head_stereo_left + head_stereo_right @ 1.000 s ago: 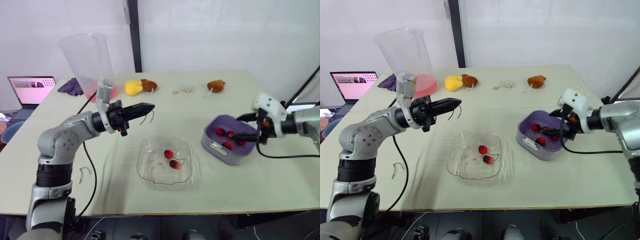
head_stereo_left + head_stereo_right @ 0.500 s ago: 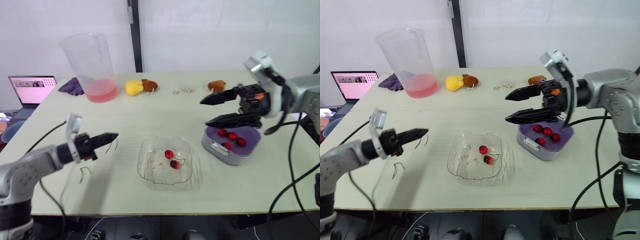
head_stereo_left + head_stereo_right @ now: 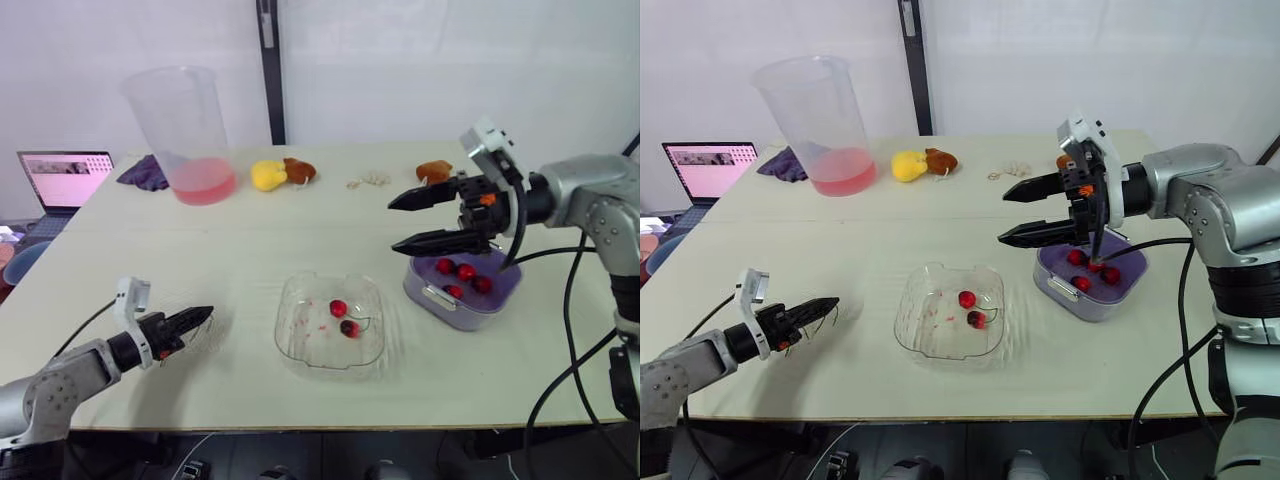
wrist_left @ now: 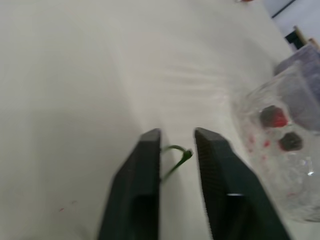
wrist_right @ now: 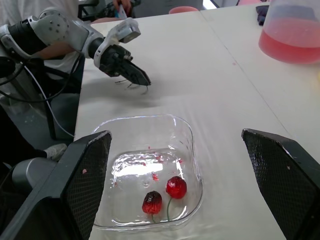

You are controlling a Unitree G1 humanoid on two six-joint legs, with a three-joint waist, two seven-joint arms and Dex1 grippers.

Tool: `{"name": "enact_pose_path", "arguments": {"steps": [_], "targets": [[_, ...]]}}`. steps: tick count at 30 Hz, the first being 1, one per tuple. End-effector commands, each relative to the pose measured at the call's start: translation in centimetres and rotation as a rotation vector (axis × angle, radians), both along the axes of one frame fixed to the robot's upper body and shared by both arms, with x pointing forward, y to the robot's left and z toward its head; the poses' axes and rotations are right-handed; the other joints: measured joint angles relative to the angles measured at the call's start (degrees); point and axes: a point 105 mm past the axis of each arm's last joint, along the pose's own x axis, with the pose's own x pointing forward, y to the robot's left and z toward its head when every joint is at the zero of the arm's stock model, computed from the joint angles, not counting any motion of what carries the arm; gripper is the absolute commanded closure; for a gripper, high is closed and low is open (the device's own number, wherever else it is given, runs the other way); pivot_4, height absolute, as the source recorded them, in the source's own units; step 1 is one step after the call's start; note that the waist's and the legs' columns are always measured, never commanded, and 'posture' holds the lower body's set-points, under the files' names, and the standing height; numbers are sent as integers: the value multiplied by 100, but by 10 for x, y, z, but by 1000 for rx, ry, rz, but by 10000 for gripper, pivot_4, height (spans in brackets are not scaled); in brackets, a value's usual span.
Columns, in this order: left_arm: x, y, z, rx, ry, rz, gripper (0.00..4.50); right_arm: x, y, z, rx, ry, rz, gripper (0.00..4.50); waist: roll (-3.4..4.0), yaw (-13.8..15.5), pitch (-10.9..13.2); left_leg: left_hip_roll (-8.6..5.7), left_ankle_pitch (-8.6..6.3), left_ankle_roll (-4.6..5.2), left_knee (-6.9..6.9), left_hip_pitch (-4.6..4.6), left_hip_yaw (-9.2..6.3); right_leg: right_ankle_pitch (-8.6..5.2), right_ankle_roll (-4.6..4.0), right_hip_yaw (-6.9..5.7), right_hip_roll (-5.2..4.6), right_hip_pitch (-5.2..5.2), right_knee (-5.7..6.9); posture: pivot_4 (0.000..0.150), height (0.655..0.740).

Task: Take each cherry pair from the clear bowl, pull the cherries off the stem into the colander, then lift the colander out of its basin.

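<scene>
The cherry pair (image 3: 339, 309), two red cherries joined by a green stem, lies in the clear bowl (image 3: 290, 340) at the middle of the table (image 3: 300, 220), toward the bowl's right side. Small red smears dot the bowl's floor beside it.

The right gripper (image 3: 393, 226) hangs in the air above the table, its two black fingers (image 5: 90, 170) spread wide, one above the other in the head views. It is over the left edge of the purple colander (image 3: 440, 305), which sits in its basin just to the right of the bowl and holds several loose red cherries (image 3: 465, 271). The pair is below the gripper, nearer the robot and to its left, well apart from the fingertips. In the right wrist view the pair sits low between the two spread fingers.

The left gripper (image 3: 203, 316) is low over the near left part of the table, well to the left of the bowl. Its fingers are parted a little, and a bare green stem (image 4: 186, 154) lies in the gap, touching one finger. I cannot tell whether the stem rests on the table.

At the far side stand a tall clear jug (image 3: 185, 130) with pink liquid and a laptop (image 3: 62, 180).
</scene>
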Motion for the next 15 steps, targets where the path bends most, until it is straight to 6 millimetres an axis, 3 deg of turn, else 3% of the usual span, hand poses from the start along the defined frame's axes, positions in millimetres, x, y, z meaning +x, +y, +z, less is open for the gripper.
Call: {"name": "enact_pose_path", "arguments": {"steps": [1,4,11,15], "targets": [[1,15,4,46,-17,34,15841,-5,-2,13,7,-68,-11,0,0,1,0,0,0,0,0,0,0,0,0,0,0,-1,0,1500,7400],[3,18,21,46,-82,20,321,-4,-4,10,14,-63,-24,0,0,12,0,-1,0,0,0,0,0,0,0,0,-1,0,-1,1500,7400],[12,27,86,88,-311,9,321,-16,-2,-2,-1,18,-5,0,0,9,0,-2,0,0,1,-1,0,0,0,-1,-3,0,0,1500,7400],[8,15,129,105,-454,-104,321,-22,-10,-6,-26,47,-53,0,0,6,0,-2,0,0,-1,-3,0,0,0,-1,-3,-2,-3,1500,7400]]}}
